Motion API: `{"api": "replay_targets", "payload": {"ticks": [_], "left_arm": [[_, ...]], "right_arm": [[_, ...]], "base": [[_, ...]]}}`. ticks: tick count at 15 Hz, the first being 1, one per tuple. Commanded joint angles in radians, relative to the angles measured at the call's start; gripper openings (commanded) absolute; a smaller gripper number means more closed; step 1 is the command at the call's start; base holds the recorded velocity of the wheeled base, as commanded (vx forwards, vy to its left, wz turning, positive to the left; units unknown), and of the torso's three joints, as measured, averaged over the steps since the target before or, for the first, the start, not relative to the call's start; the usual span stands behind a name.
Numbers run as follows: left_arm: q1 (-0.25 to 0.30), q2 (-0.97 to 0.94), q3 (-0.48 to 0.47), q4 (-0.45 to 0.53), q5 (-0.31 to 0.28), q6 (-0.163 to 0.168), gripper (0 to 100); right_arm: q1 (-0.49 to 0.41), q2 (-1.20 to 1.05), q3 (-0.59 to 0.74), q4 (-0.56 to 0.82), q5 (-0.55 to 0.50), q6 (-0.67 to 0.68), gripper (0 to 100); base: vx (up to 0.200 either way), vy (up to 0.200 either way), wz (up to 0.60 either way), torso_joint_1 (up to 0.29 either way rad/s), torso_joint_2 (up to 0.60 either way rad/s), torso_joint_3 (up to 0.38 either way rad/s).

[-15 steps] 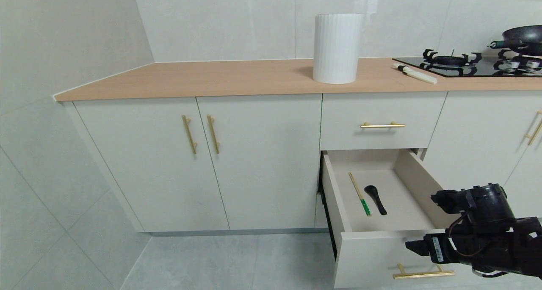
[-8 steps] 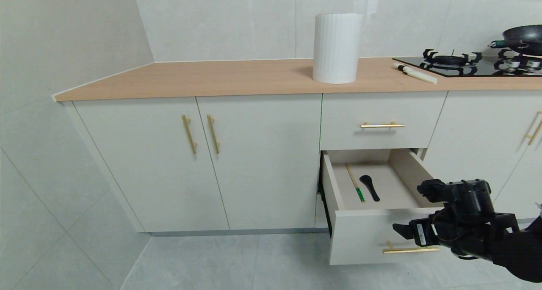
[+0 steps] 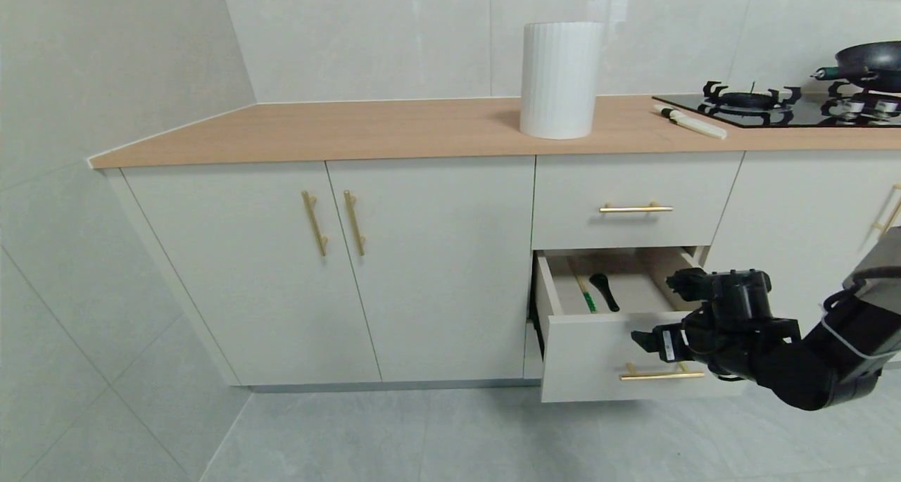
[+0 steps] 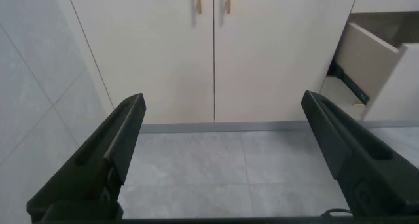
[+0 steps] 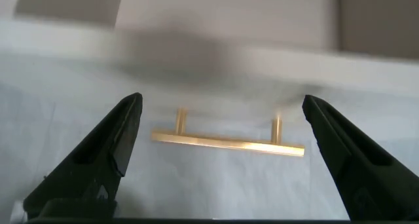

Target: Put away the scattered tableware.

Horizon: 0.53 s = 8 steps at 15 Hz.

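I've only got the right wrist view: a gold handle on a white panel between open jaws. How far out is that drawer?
Observer: The drawer is partly open, with the right gripper at its front panel, near the handle.
Operator: Anything inside it?
Observer: Chopsticks and a black spoon lie side by side in it.
Operator: Is any tableware on the counter?
Observer: A knife lies on the counter beside the stove.
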Motion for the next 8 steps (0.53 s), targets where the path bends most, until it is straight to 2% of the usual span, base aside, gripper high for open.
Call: {"api": "replay_targets", "payload": {"ticks": [1, 2, 8], "left_arm": [[0.0, 0.0, 0.0, 0.0, 0.0, 0.0, 100], [0.0, 0.0, 0.0, 0.0, 0.0, 0.0, 100], [0.0, 0.0, 0.0, 0.0, 0.0, 0.0, 100]], "right_arm": [[-0.013, 0.074, -0.081, -0.001, 0.0, 0.0, 100], [-0.024, 0.112, -0.15, 0.001, -0.001, 0.0, 100], [-0.045, 0.229, -0.329, -0.001, -0.004, 0.001, 100]], "base": [[0.0, 0.0, 0.0, 0.0, 0.0, 0.0], [0.0, 0.0, 0.0, 0.0, 0.0, 0.0], [0.0, 0.0, 0.0, 0.0, 0.0, 0.0]]}}
